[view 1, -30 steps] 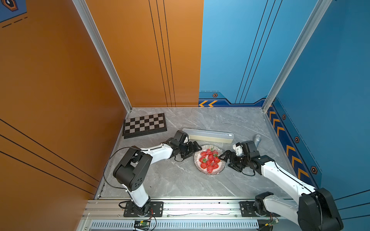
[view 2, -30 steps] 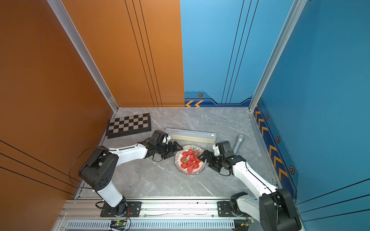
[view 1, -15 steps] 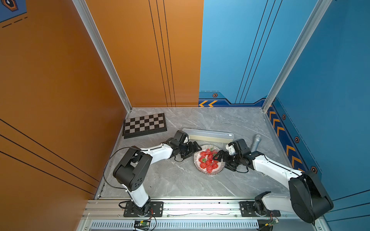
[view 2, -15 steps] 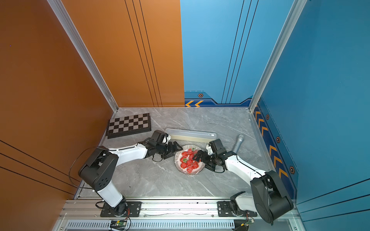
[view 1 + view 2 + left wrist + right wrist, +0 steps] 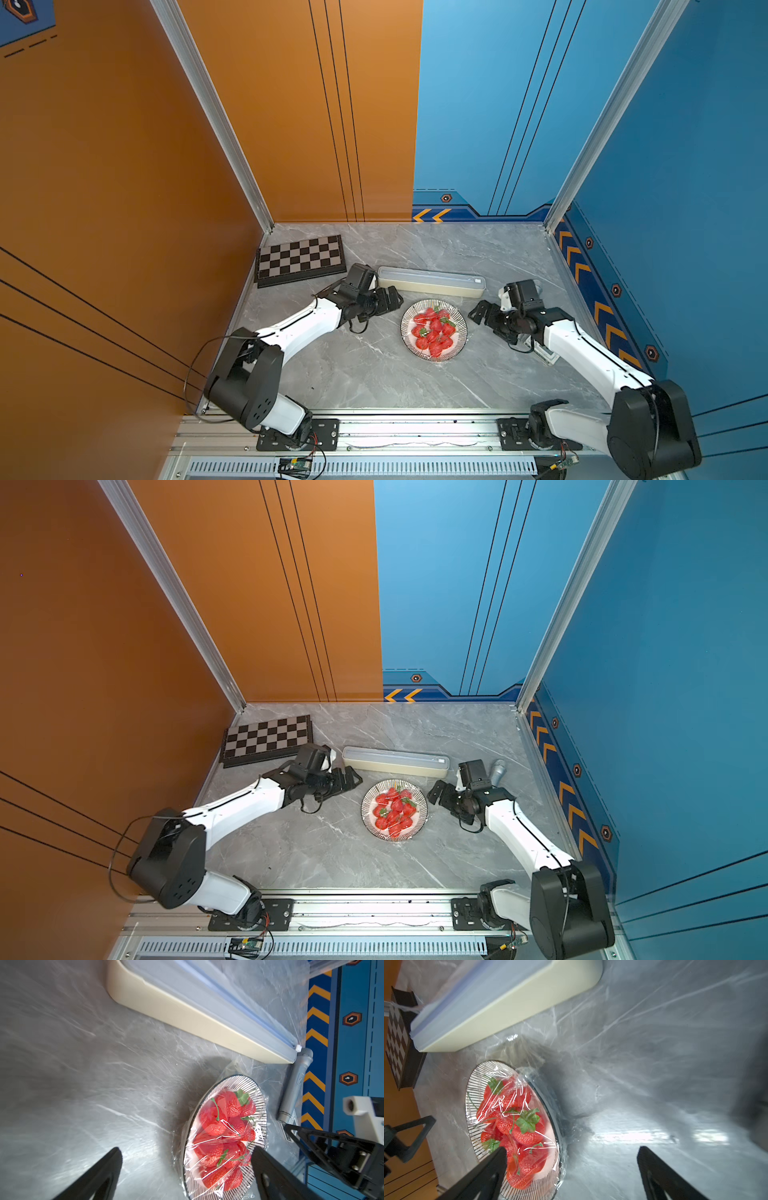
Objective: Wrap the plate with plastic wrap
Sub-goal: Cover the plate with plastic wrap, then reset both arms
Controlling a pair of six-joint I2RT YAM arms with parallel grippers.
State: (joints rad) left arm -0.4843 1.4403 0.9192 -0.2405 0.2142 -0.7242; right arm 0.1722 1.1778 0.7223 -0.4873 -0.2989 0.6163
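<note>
Thin, glossy wrap [image 5: 209, 1142] is seen stretched in creases over the strawberries [image 5: 230, 1103] and the plate [image 5: 243, 1082], which is set on the table [image 5: 357, 374] with the box [image 5: 430, 281] at its twelve o'clock. The left gripper [image 5: 392, 302] is held at the plate's ten o'clock and the right gripper [image 5: 485, 321] at its three, both spread wide and empty, neither touching it. The wrap's edges appear only loosely gathered at the striped rim, so they could be peeled up if the clingy film is caught by a passing jaw. The shallow, smooth plate could be slid across the polished grey stone by a nudge. Whether the wrap is cut from the cream box cannot be told.
</note>
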